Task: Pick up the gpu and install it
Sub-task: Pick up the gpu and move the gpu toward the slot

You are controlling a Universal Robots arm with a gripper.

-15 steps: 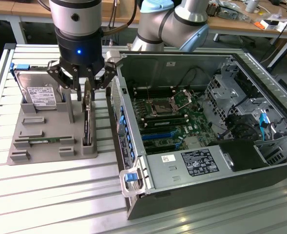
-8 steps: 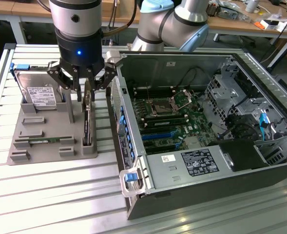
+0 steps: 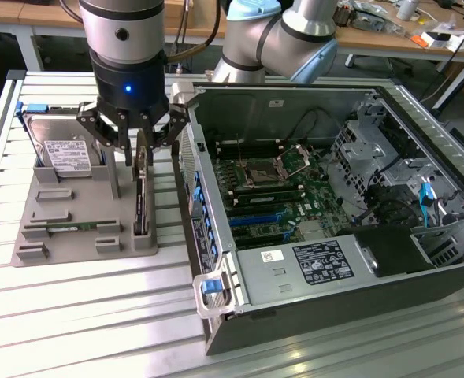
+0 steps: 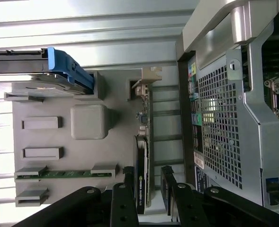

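The gpu (image 3: 141,197) (image 4: 142,184) stands on edge in a slot of the grey holder (image 3: 78,244), on the side nearest the open case (image 3: 295,315); the gripper (image 3: 141,150) (image 4: 148,172) hangs right over its top edge, fingers (image 4: 129,176) part open on either side of the card and clamped on nothing (a gap shows by each); the hard drive (image 3: 64,150) stands at the holder's far end; a memory stick (image 3: 66,228) stands on edge in the holder; all sit on a slatted table (image 3: 98,331).

Bright overhead light, white glare across the slatted table (image 3: 98,315)
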